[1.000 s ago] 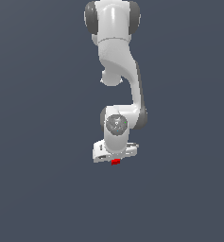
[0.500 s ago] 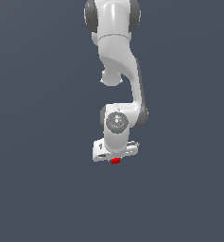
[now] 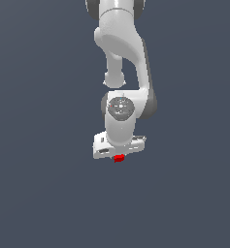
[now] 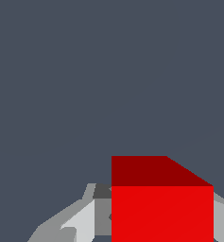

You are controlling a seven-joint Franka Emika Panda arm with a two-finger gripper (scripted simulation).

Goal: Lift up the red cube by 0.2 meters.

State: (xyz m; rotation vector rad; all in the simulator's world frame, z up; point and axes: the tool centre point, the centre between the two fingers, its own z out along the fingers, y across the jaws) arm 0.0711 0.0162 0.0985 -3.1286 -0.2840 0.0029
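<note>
In the exterior view you see the white arm (image 3: 121, 63) hanging straight down, its gripper (image 3: 119, 154) grasping the red cube (image 3: 119, 158) (just a sliver shows). In the wrist view, the red cube (image 4: 161, 203) sits clamped between grey fingers (image 4: 80, 222).

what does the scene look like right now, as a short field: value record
arm: one white Panda, wrist pointing down, exterior view
gripper: fingers either side of the cube, apparently shut on it
red cube: tiny, peeking out just under the hand; fills the near field in the wrist view
surroundings: plain dark grey, no other objects visible
height off ground: cannot tell
</note>
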